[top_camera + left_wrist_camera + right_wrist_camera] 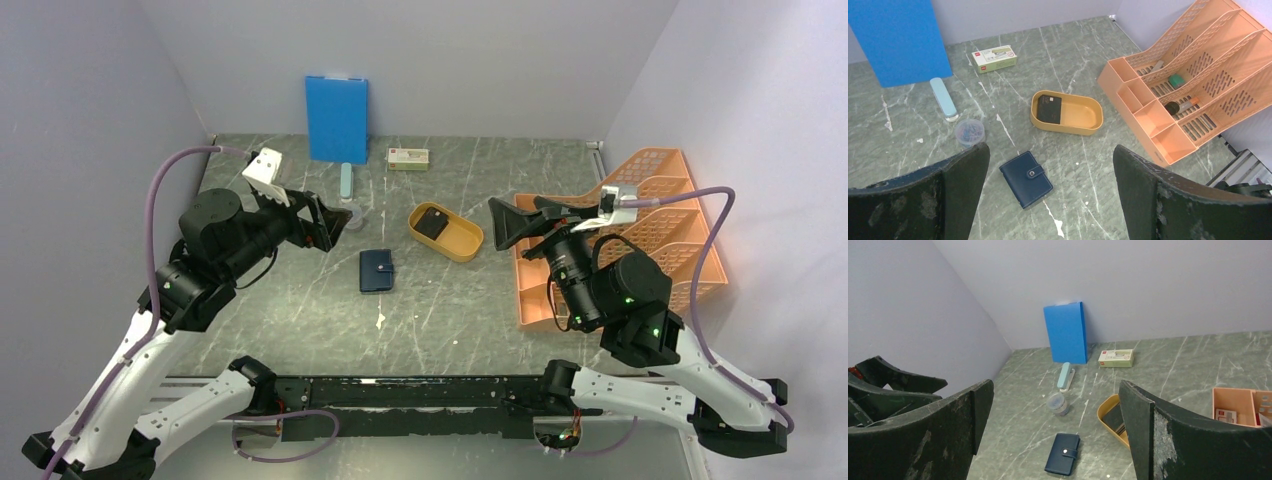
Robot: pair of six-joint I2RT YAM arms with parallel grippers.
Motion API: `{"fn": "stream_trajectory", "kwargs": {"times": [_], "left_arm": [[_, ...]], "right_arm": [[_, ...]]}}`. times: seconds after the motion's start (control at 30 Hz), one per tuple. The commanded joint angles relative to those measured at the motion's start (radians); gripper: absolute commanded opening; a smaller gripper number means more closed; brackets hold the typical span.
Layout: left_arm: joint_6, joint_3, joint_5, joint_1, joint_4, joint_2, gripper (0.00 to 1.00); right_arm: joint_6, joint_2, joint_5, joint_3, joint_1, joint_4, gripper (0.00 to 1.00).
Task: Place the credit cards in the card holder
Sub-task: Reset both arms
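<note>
The card holder (pixel 377 270) lies closed and flat at mid counter (pixel 450 320), its long axis running near to far, snap tab on the right side. Beyond it, rightward, dark credit cards (pixel 432 222) lie in the yellow tray (pixel 465 245); their number I cannot tell. Left jaws and right jaws stand wide, holding nothing

Card holder (pixel 377 270) common to 3 views

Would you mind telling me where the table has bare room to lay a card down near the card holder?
Bare table lies between the card holder and the near edge, and behind the yellow tray, right of the small box. It is crowded near the blue board, around the cup.
</note>
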Motion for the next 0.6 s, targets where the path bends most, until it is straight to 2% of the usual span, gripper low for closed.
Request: {"fn": "stream_trajectory", "kwargs": {"times": [0.0,0.57], "left_arm": [[0.006,-0.003,0.006,-0.007,0.032,-0.015,0.97],[0.002,-0.009,0.003,-0.007,0.034,-0.015,0.97]], "right_arm": [[0.026,-0.002,0.045,0.03,0.0,-0.001,1.0],[0.029,-0.012,0.056,0.015,-0.001,0.007,1.0]]}}
